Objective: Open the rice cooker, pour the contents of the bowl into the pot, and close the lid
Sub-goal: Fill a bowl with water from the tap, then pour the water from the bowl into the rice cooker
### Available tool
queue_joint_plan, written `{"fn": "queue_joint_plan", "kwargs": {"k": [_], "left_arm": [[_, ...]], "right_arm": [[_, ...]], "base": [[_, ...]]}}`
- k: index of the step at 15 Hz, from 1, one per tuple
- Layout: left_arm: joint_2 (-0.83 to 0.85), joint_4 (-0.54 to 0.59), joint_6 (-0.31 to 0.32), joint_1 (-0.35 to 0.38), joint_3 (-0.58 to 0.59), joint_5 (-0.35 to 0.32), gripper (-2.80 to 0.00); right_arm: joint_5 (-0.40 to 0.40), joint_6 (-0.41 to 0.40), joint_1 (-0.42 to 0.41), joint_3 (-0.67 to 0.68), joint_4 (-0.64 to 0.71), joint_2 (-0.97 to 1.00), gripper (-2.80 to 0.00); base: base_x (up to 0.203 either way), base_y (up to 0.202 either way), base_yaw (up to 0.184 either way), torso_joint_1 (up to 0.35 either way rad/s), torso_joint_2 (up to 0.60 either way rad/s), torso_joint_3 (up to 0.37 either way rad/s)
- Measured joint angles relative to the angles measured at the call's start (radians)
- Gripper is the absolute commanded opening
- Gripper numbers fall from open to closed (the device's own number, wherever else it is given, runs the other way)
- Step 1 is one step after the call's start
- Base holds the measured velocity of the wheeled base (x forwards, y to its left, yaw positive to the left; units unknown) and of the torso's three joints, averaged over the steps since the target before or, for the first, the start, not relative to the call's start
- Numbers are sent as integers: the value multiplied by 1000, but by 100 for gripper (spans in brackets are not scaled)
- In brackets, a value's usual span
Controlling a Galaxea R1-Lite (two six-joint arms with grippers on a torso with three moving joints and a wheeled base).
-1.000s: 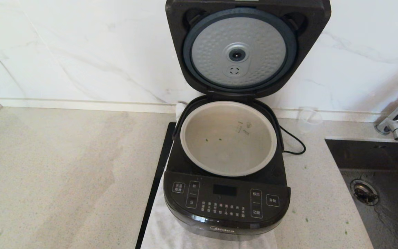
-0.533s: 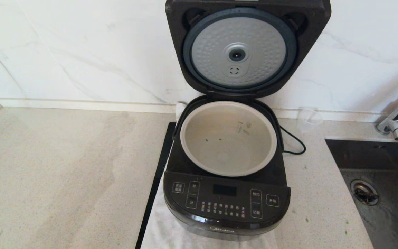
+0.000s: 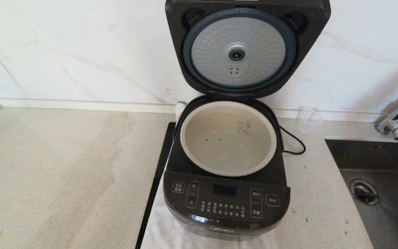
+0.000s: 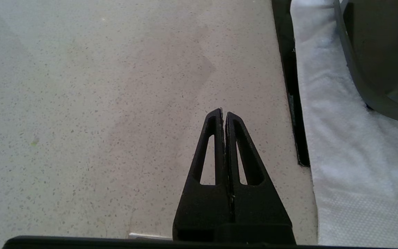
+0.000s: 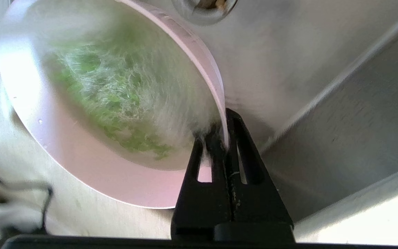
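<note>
Here we see our right end effector (image 5: 226, 129) closed tight on the rim of the bowl (image 5: 81, 166), which spreads out ahead of its fingertips. The contents of the bowl (image 5: 116, 103), chopped green bits, lie inside, just beyond the fingertips. Behind the bowl is the grey sink (image 5: 323, 103) with its drain (image 5: 204, 8). Our left end effector (image 4: 224, 114) is fully closed and holds nothing; it hangs over the speckled bench (image 4: 98, 103), with a white towel (image 4: 340, 155) to its side. The rice cooker (image 3: 225, 207) stands with the lid (image 3: 247, 48) raised, and the pot (image 3: 228, 138) is nearly empty.
</note>
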Motion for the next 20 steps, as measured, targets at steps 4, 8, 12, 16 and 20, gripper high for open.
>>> {"fn": "queue_joint_plan", "kwargs": {"k": [4, 8, 12, 16, 20], "left_arm": [[0, 0, 0, 0, 0, 0, -280], [0, 0, 0, 0, 0, 0, -280], [0, 0, 0, 0, 0, 0, -280], [0, 0, 0, 0, 0, 0, -280], [0, 0, 0, 0, 0, 0, -280]], "right_arm": [[-10, -40, 140, 124, 7, -139, -280], [-46, -38, 329, 191, 59, -284, -280], [-112, -11, 514, 214, 92, -393, -280], [-214, 38, 703, 216, 101, -479, -280], [-262, 95, 856, 137, 177, -532, -280]], "base": [[0, 0, 0, 0, 0, 0], [0, 0, 0, 0, 0, 0], [0, 0, 0, 0, 0, 0], [0, 0, 0, 0, 0, 0], [0, 0, 0, 0, 0, 0]]}}
